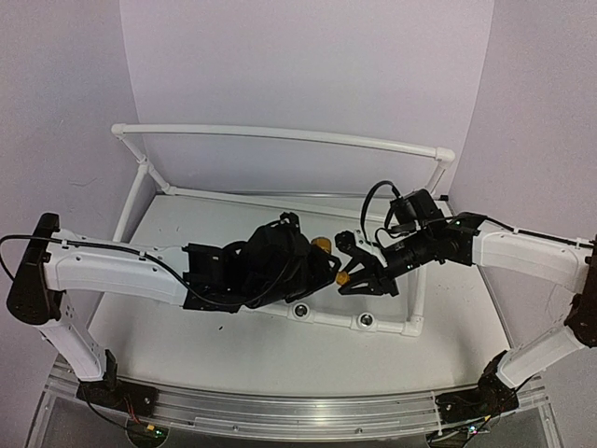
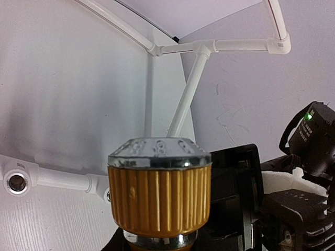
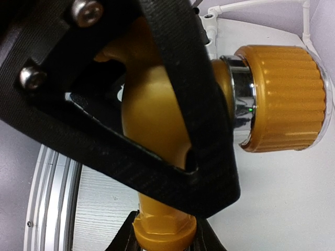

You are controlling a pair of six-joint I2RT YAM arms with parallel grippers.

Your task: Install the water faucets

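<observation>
Nearest me lies the white pipe frame [image 1: 331, 318], with two round sockets [image 1: 300, 311] in its front rail. Just beyond that rail my left gripper [image 1: 328, 263] is clamped across the body of the brass-gold faucet [image 1: 322, 245], whose ribbed knob sticks out past the fingers. My right gripper [image 1: 351, 275] flanks the hex end, though I cannot tell whether it is squeezing. I judge this to be a handover, so the right should grip firmly before the left lets go, keeping the stem straight.
</observation>
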